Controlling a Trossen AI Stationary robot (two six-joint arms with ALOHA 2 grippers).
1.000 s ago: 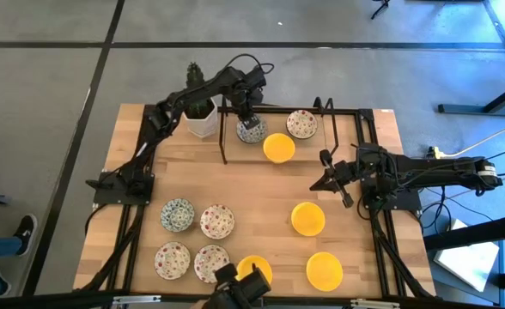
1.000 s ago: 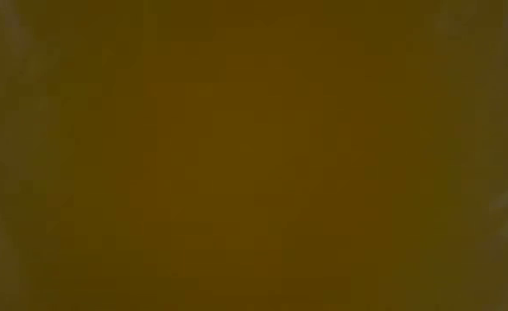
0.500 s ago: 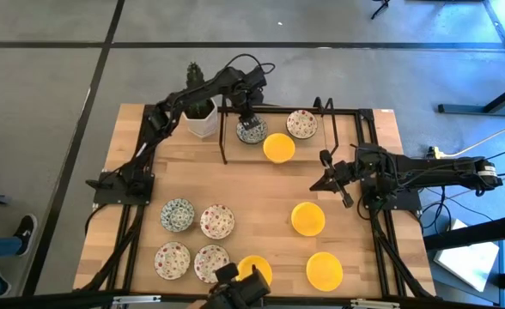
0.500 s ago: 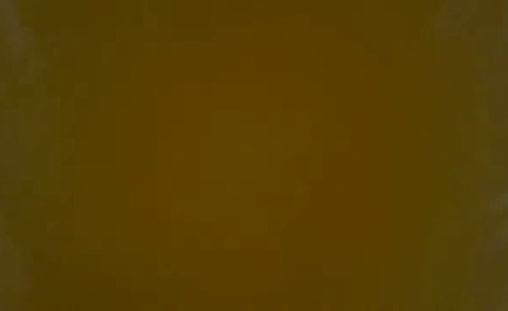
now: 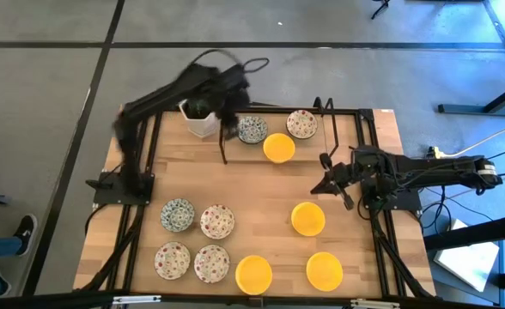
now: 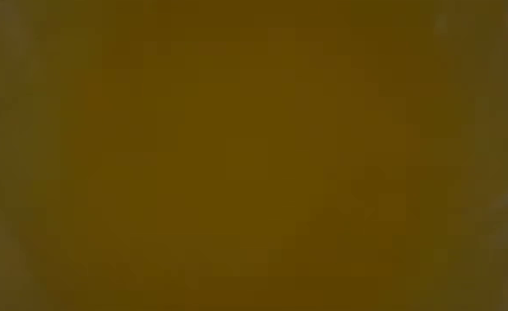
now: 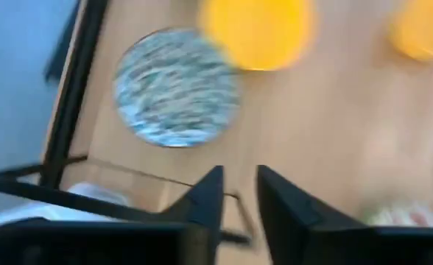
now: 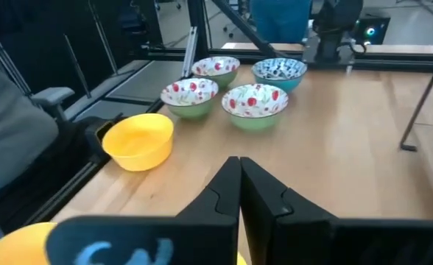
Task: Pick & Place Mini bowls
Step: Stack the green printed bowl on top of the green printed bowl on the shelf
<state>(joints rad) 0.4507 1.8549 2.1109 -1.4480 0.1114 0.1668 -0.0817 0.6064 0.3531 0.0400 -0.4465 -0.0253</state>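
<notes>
Mini bowls stand on their bases on the wooden table. A blue-green bowl (image 5: 252,130) (image 7: 176,87), a yellow bowl (image 5: 278,147) and a red-speckled bowl (image 5: 301,124) sit at the far edge. Several more sit toward the near edge, among them a blue-green one (image 5: 177,215), a red-speckled one (image 5: 217,221) and a yellow one (image 5: 254,273). My left gripper (image 5: 228,127) (image 7: 238,184) is blurred just left of the far blue-green bowl, narrowly open and holding nothing. My right gripper (image 5: 325,176) (image 8: 238,184) waits at the right side, shut and holding nothing.
A white cactus pot (image 5: 203,120) stands at the far left beside my left gripper. A black frame (image 5: 355,112) runs along the far and right edges, with a thin dark post (image 5: 224,148). The low view shows only a yellow-brown blur. Bare wood lies mid-table.
My left gripper was over the far blue-green bowl and has swung quickly off it toward the table's left, near the cactus pot. The bowl stays where it was. A dark thing that covered the yellow bowl at the near edge is gone.
</notes>
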